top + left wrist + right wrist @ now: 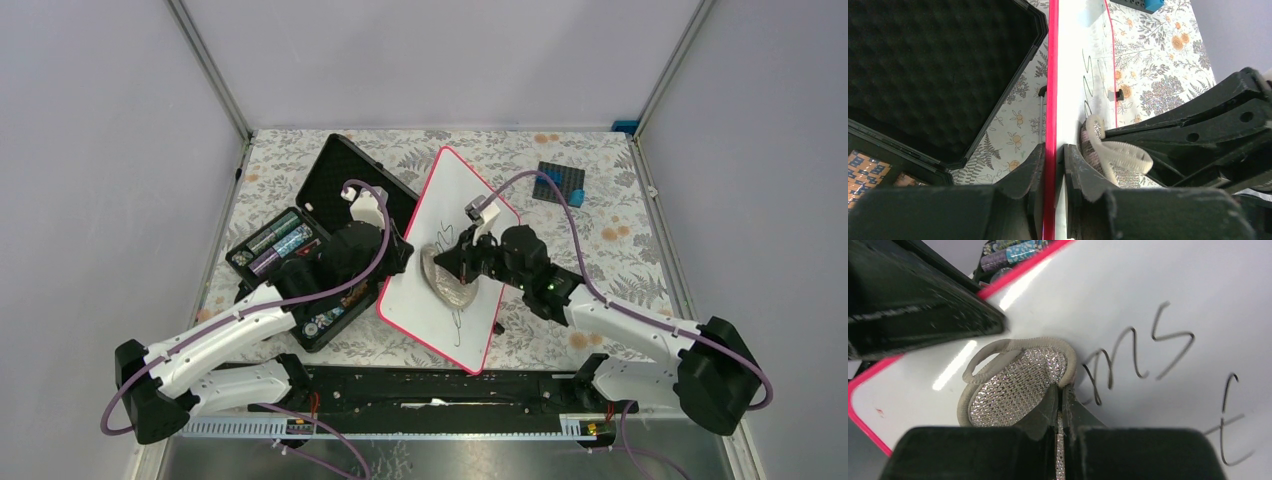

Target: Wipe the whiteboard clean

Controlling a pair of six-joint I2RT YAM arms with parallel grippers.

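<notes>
Whiteboard [455, 200] lies just right of the case [340, 175]. My left gripper [1053, 160] pinches the board's case-side rim. My right gripper [1060, 395] is clamped on a sparkly pad [1018, 385], which rests on the board. In my judgement the pad should go flat across the writing [1138, 347], with a firm rim hold.

White-shelled arms [232, 333], black joints [146, 386], looping purple cables [384, 222]; small green light [548, 288], right forearm

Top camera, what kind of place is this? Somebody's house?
Probably a robot test booth, not a house. Plain grey walls with metal posts box in one table, and the left arm and right arm are bolted at its near edge.
</notes>
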